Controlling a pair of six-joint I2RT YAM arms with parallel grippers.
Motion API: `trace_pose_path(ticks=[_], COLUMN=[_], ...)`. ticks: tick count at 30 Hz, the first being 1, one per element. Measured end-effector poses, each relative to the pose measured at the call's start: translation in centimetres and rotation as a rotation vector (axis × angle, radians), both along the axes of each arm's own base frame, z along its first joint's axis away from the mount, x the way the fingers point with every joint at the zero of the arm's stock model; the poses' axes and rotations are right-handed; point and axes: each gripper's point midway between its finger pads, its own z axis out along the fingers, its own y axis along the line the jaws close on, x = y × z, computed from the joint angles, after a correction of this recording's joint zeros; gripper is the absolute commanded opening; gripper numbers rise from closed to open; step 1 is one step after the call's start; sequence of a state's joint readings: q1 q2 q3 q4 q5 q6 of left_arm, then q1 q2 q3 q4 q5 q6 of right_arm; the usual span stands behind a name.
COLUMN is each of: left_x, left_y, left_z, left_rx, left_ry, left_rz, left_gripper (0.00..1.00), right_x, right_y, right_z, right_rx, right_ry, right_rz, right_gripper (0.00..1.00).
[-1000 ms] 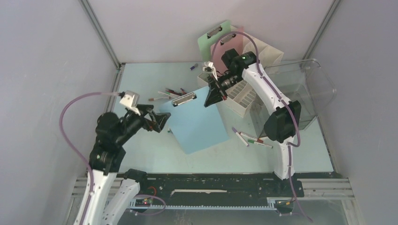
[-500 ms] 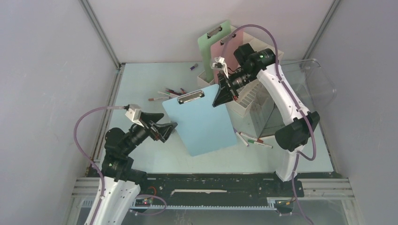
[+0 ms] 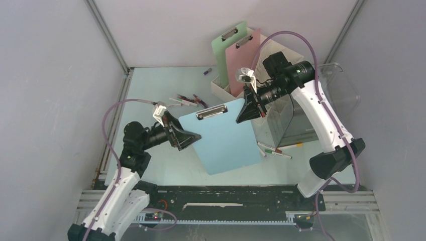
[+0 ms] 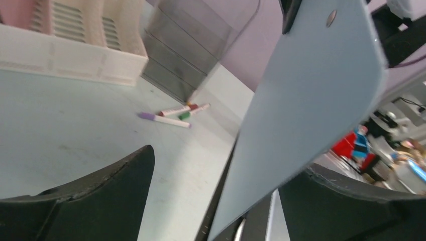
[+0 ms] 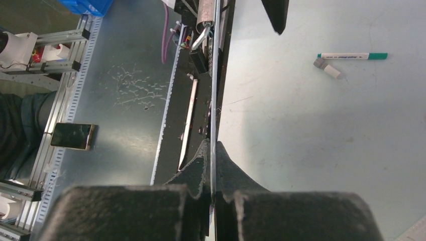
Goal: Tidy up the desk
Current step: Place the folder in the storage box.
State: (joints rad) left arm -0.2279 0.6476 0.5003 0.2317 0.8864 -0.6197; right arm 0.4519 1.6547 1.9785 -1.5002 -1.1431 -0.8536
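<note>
1. Right hand (image 3: 242, 115): clamped tight on the top right corner of the blue clipboard (image 3: 223, 138), beside its metal clip. The board is up off the table (image 3: 150, 83), tilted, with its low corner hanging toward the near edge.
2. Left hand (image 3: 193, 138): spread wide, holding nothing. In its wrist view the board's left edge sits between the fingers (image 4: 100, 198), with no contact that I can see.
3. Table: pale mint top under everything. Back markers (image 3: 188, 100) lie loose at left, right-side markers (image 3: 274, 149) lie below the white rack (image 3: 221, 89). The green clipboard (image 3: 228, 42) and pink clipboard (image 3: 246, 52) stand in the rack.
4. Step, my read: get the blue board into the rack with the other two.
5. A one-corner grip lets the board swing. Either close the left hand on the free edge to steady it, or pull it fully clear; no half-touch.
6. Turn the board upright, clip up, before lowering it into a slot.
7. Risk: the right arm is close to the rack and the clear bin (image 3: 346, 88). A bump could tip the standing boards.
</note>
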Motion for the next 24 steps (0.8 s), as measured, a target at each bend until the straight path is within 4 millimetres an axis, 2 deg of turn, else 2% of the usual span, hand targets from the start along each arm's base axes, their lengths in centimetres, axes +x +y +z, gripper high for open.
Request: trace_pose_path(ticks=[6, 11, 12, 17, 18, 20, 24], left_x=[-2.1, -2.6, -2.6, -2.5, -2.5, -2.5, -2.7], left_y=[-2.8, -4.0, -4.0, -4.2, -4.2, -4.2, -4.1], left_z=[-1.1, -0.3, -0.2, -0.4, -0.5, -0.5, -0.1], left_rx=[0.029, 0.068, 0.077, 0.103, 0.106, 0.109, 0.106], left_ry=[0.036, -0.024, -0.040, -0.073, -0.076, -0.082, -0.096], left_rz=[-0.165, -0.224, -0.227, -0.247, -0.250, -0.251, -0.243], left_gripper=[0.57, 0.08, 0.01, 0.00, 0.00, 0.00, 0.00], right_x=[0.1, 0.6, 0.7, 1.1, 1.1, 1.0, 1.0], right_y=[-0.1, -0.5, -0.6, -0.9, -1.0, -1.0, -1.0], right_z=[-0.9, -1.2, -1.3, -1.5, -1.6, -1.7, -1.7], right_rx=[-0.011, -0.013, -0.011, -0.012, -0.011, -0.011, -0.008], right_ry=[0.022, 0.028, 0.027, 0.027, 0.027, 0.026, 0.026], right_rz=[-0.004, -0.022, -0.025, -0.038, -0.039, -0.039, -0.044], right_gripper=[0.00, 0.00, 0.00, 0.00, 0.03, 0.16, 0.52])
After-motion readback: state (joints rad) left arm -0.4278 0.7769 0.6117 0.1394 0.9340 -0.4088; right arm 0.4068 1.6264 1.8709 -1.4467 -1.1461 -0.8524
